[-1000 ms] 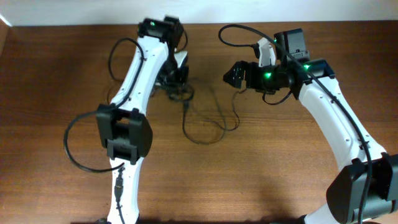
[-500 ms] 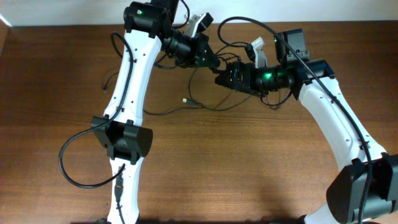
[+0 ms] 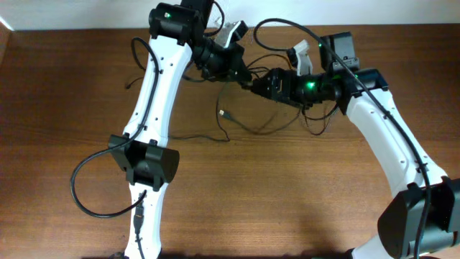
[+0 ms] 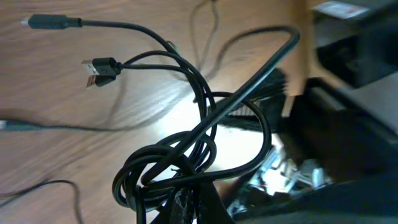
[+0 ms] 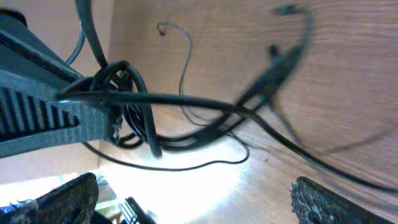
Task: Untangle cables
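Note:
The cables [image 4: 186, 152] are thin black cords knotted into a tangle. My left gripper [image 4: 190, 198] is shut on the tangle and holds it above the wooden table [image 3: 65, 108] at the back. Loose ends hang from it, one with a silvery USB plug [image 4: 98, 66], another with a dark plug [image 4: 53, 23]. In the overhead view the left gripper [image 3: 243, 74] and my right gripper [image 3: 260, 83] nearly meet, and a plug end [image 3: 223, 113] dangles below them. The right gripper [image 5: 199, 205] stands open with nothing between its fingers, and the knot [image 5: 127, 102] sits just ahead of it.
A cord [image 3: 187, 137] trails across the table under the left arm [image 3: 154, 86]. Thick black arm wires loop beside the left arm's base [image 3: 83, 187] and above the right arm [image 3: 374, 122]. A white wall runs along the table's back edge.
The left gripper has lifted the tangle off the table and carried it to the right and back. The right gripper has barely moved and is now close to it. The hanging cords now swing.

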Controlling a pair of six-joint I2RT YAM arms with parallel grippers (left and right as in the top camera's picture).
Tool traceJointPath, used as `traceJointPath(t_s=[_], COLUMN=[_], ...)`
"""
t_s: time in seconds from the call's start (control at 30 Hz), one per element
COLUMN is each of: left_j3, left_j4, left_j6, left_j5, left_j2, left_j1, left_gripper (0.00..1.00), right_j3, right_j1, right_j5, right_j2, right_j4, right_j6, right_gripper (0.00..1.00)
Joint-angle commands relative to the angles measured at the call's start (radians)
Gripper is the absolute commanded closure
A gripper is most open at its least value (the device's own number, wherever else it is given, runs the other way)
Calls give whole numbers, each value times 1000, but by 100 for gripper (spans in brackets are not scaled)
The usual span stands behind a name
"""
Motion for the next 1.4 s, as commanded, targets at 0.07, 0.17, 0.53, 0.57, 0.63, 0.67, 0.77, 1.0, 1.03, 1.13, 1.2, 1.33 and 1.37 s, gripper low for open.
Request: traceJointPath(t_s=[0.07,0.17,0.53,0.57,0.63,0.67,0.77,1.0,1.03,1.13,1.2,1.33,1.37], left_j3=[19,19,19,19,19,19,19,19,19,19,19,19,19], left_j4=[-2,-5,-36,-35,-29,-27,-24,-24,-24,-26,-32,-37,-39], left_j6=[-52,-58,-58,-58,-58,-58,-58,-58,-58,-58,-58,-58,-58], left_j5=[-88,15,107,107,103,102,102,102,103,104,105,107,107], left_j2=[0,0,0,0,0,0,0,0,0,0,0,0,0], left_j1=[3,2,-6,-7,-9,-9,-11,-11,-11,-11,-11,-10,-10], left_gripper=[100,100,100,100,100,100,100,100,100,100,100,100,100], right_j3=[-9,-9,-9,-9,-9,-9,-9,-9,-9,-9,-9,-9,-9], right_j1=[-36,-27,-19,-19,-8,0,24,44,44,44,44,43,43], right_j5=[22,81,154,151,143,142,140,147,148,254,355,541,577], right_j2=[-1,-1,-1,-1,-1,-1,-1,-1,-1,-1,0,1,1], right_j4=[3,0,2,1,2,2,3,24,24,-6,-40,-108,-117], right_j6=[9,9,10,10,10,10,10,10,10,10,10,38,60], right_gripper=[0,0,0,0,0,0,0,0,0,0,0,0,0])
